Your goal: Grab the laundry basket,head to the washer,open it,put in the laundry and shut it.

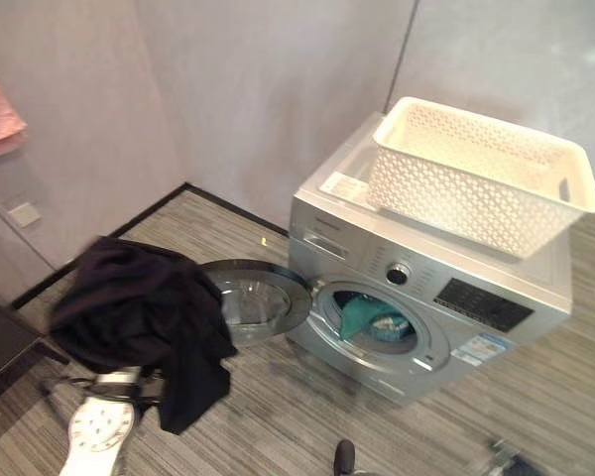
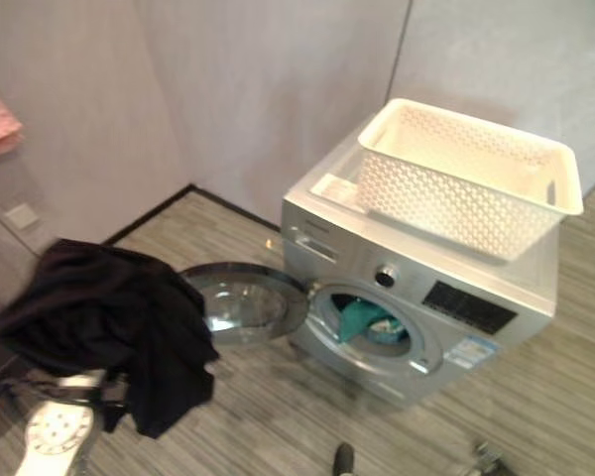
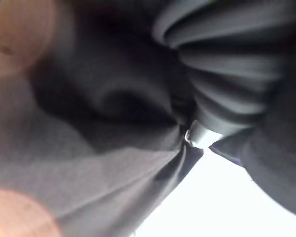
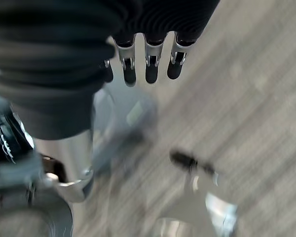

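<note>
Here, left hand buried in black garment | right hand fingers relaxed

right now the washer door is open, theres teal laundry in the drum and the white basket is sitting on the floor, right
Not quite: the white basket sits on top of the washer, not on the floor, as the left eye view shows. The door is open and teal laundry lies in the drum.

the washer stands open — its door swung flat to its left. teal laundry partly fills the drum mouth; bare floor lies before the washer.
</note>
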Robot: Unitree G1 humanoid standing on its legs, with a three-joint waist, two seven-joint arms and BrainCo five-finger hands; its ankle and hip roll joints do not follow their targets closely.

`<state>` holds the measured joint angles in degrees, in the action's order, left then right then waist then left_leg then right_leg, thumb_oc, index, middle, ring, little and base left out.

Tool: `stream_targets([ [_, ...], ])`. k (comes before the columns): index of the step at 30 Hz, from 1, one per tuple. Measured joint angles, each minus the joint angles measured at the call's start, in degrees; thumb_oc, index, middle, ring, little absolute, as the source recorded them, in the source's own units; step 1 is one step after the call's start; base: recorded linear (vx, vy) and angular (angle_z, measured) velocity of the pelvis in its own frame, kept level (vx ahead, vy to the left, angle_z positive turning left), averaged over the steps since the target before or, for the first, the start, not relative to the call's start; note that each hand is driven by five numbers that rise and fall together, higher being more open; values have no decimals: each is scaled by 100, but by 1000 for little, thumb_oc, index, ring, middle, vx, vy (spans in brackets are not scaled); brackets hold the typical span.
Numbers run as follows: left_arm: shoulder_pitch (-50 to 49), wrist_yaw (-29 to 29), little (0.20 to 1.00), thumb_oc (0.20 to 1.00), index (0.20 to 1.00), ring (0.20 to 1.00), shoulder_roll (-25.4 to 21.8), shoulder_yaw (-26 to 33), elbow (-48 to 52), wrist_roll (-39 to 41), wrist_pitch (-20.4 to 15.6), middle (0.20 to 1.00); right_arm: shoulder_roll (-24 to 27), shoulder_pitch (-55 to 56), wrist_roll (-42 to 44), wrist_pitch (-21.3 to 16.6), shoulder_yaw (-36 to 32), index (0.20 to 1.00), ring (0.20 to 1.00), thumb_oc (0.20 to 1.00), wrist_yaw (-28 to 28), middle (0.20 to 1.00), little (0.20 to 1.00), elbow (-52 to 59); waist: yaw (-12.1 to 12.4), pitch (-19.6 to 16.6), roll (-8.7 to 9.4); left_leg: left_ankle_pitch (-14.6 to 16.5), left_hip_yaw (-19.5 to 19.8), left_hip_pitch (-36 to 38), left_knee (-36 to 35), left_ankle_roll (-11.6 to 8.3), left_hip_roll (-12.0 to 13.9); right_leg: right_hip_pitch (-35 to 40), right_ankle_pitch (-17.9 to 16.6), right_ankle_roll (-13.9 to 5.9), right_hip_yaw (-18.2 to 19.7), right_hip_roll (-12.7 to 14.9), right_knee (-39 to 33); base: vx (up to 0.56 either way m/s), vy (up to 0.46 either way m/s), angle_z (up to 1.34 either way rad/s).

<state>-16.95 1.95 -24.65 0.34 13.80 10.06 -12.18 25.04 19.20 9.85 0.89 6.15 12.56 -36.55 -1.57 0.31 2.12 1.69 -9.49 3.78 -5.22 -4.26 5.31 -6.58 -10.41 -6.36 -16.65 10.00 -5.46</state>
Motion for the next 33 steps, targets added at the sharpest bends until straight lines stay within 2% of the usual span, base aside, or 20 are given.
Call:
stream_targets([
  [2, 524, 96, 200, 200, 200, 200, -25, -573, -591, -62, 11, 200, -356, -777, -549, 32, 707, 1000, 1000, 1000, -276, 1000, 1000, -921, 84, -4, -33, -3, 26, 37, 1, -5, -8, 37, -5, -3, -25, -7, -7, 13, 18, 10],
  [4, 597, 140, 200, 200, 200, 200, -11, -807, -731, -173, 24, 200, -609, -1059, -766, -9, 835, 1000, 1000, 1000, -400, 1000, 1000, -937, 96, -6, -123, -10, 87, 29, 1, -13, -8, 61, -2, -3, -87, 0, -5, 24, 23, 12],
  [6, 822, 325, 200, 200, 200, 200, 31, -1423, -1306, -178, 32, 200, -908, -1744, -939, 3, 1520, 1000, 1000, 1000, -753, 1000, 1000, -1429, 161, 12, -202, -24, 61, 152, 18, -30, -2, 144, -13, 23, -63, -29, 28, -3, 2, -3],
  [8, 844, 393, 200, 200, 200, 200, 30, -1647, -1464, -178, 60, 200, -1059, -1956, -964, -82, 1519, 1000, 1000, 1000, -945, 1000, 1000, -1268, 173, 182, -167, -5, 34, 228, 113, -11, 9, 252, -18, 36, -38, -38, 17, -83, -6, -8],
  [12, 1055, 510, 200, 200, 200, 200, 25, -1750, -1734, -168, 86, 200, -1033, -2005, -964, -102, 1478, 1000, 1000, 1000, -1196, 1000, 1000, -1196, 243, 506, -40, 139, 76, 80, 466, 74, -2, 268, -36, 34, -30, 2, 42, -198, -6, 1],
  [13, 1117, 573, 200, 200, 200, 200, 19, -1759, -1788, -167, 95, 200, -1047, -1969, -962, -112, 1457, 1000, 1000, 1000, -1261, 1000, 1000, -1237, 232, 601, 3, 168, 85, -95, 620, 50, -16, 201, -65, 43, -19, 19, 56, -282, 21, 3],
  [16, 1888, 807, 200, 200, 200, 200, 28, -2024, -2166, -153, 95, 200, -1033, -2253, -960, -87, 1416, 1000, 1000, 1000, -1518, 1000, 1000, -1690, 206, 1260, 107, 459, 109, -1008, 1680, 72, -8, -459, -140, 128, 75, 105, 463, -338, 58, -1],
  [18, 2503, 916, 200, 200, 200, 200, 99, -2222, -2437, -127, 93, 200, -1002, -2633, -941, -87, 1388, 1000, 1000, 1000, -1670, 1000, 1000, -2124, 114, 1669, 106, 688, 108, -1745, 2434, 188, -3, -1048, -206, 200, 195, 181, 859, -226, 83, -11],
  [19, 2781, 948, 200, 200, 200, 200, 163, -2241, -2590, -100, 93, 200, -1015, -2847, -921, -86, 1285, 1000, 1000, 1000, -1744, 1000, 1000, -2355, 43, 1776, 108, 809, 107, -2124, 2775, 284, -23, -1365, -213, 162, 261, 221, 975, -190, 90, -36],
  [20, 3367, 1063, 200, 200, 200, 200, 387, -2240, -2957, -68, 102, 200, -1016, -3255, -818, -47, 1135, 1000, 1000, 1000, -1880, 1000, 1000, -2731, -81, 2094, 119, 895, 25, -2628, 3135, 325, -35, -1780, -209, 99, 405, 279, 948, -153, 80, -48],
  [21, 3566, 1105, 200, 200, 200, 200, 524, -2189, -3114, 44, 115, 200, -999, -3379, -721, -64, 1113, 1000, 1000, 1000, -1891, 1000, 1000, -2753, -170, 2216, 61, 902, -29, -2846, 3244, 366, 50, -1964, -13, -47, 443, 263, 999, -153, 80, -55],
  [22, 3731, 1165, 200, 200, 200, 200, 659, -2219, -3233, 110, 120, 200, -998, -3461, -597, -126, 967, 1000, 1000, 1000, -1882, 1000, 1000, -2756, -226, 2266, 26, 921, -95, -3050, 3398, 416, 136, -2338, 241, 89, 544, 248, 1583, -40, 58, -30],
  [23, 4115, 1212, 200, 200, 200, 200, 749, -2430, -3480, 128, 124, 200, -1016, -3488, -498, -71, 793, 1000, 1000, 1000, -1892, 1000, 1000, -2842, -231, 2322, 82, 966, -84, -3358, 3669, 417, 90, -2765, 820, 217, 725, 317, 2880, -50, 45, -22],
  [25, 4214, 1282, 200, 200, 200, 200, 813, -2518, -3528, 149, 122, 200, -997, -3545, -331, -87, 799, 1000, 1000, 1000, -1966, 1000, 1000, -3021, -303, 2316, 35, 964, -57, -3427, 3696, 406, 102, -2750, 766, 170, 719, 270, 2604, -95, 34, -14],
  [26, 4404, 1304, 200, 200, 200, 200, 864, -2552, -3561, 264, 104, 200, -961, -3666, -158, -117, 770, 1000, 1000, 1000, -1988, 1000, 1000, -2992, -306, 2296, -12, 987, -52, -3641, 3765, 456, 103, -2963, 787, 70, 741, 271, 2613, -77, 13, -20],
  [27, 4545, 1304, 200, 200, 200, 200, 865, -2522, -3512, 362, 92, 200, -889, -3693, 73, -98, 767, 1000, 1000, 1000, -2005, 1000, 1000, -2851, -245, 2247, -80, 1000, -92, -3953, 3844, 515, 171, -3325, 873, 67, 758, 270, 2957, -48, 10, -21],
  [28, 4683, 1303, 200, 200, 200, 200, 866, -2494, -3448, 367, 66, 200, -872, -3755, 194, -109, 735, 1000, 1000, 1000, -2005, 1000, 1000, -2640, -252, 2262, -42, 991, -204, -4180, 3954, 527, 182, -3646, 1086, 181, 859, 325, 3481, -65, 1, -10],
  [29, 4787, 1304, 200, 200, 200, 200, 879, -2489, -3442, 432, 44, 200, -879, -3799, 305, -110, 748, 1000, 1000, 1000, -2006, 1000, 1000, -2497, -295, 2290, 25, 975, -244, -4279, 4037, 503, 133, -3686, 1144, 216, 876, 372, 3533, -46, -11, -15],
  [33, 5036, 1443, 200, 200, 200, 200, 1049, -2423, -3898, 760, 61, 200, -982, -4295, 616, -332, 809, 1000, 1000, 1000, -2128, 1000, 1000, -1809, -471, 2369, 31, 972, -237, -4861, 4356, 482, 260, -4237, 1068, 248, 932, 283, 3645, -29, -25, -12],
])
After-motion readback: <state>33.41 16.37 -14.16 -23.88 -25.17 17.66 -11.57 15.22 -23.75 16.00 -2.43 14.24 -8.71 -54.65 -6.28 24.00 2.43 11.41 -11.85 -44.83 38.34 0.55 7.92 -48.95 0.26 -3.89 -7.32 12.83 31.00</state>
